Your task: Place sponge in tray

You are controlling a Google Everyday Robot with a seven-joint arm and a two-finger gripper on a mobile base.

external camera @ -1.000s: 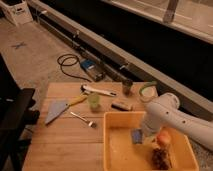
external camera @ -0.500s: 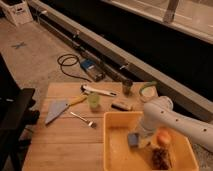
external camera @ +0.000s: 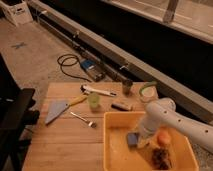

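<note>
I see pincer (external camera: 140, 143) down inside tray (external camera: 116, 154), arm entering from right. Sponge (external camera: 132, 139) just left of pincer, touching it, on tray floor. Grip state: cannot tell. Orange fruit (external camera: 163, 138) right of pincer, brown cluster (external camera: 160, 158) right and nearer camera.

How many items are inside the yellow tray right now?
3: the sponge near the tray's middle by the gripper, an orange fruit right, a brown cluster front-right. The arm may hide more.

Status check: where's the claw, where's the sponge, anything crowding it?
Claw down inside tray. Sponge on tray floor at claw. Orange fruit and brown cluster close on the right.
</note>
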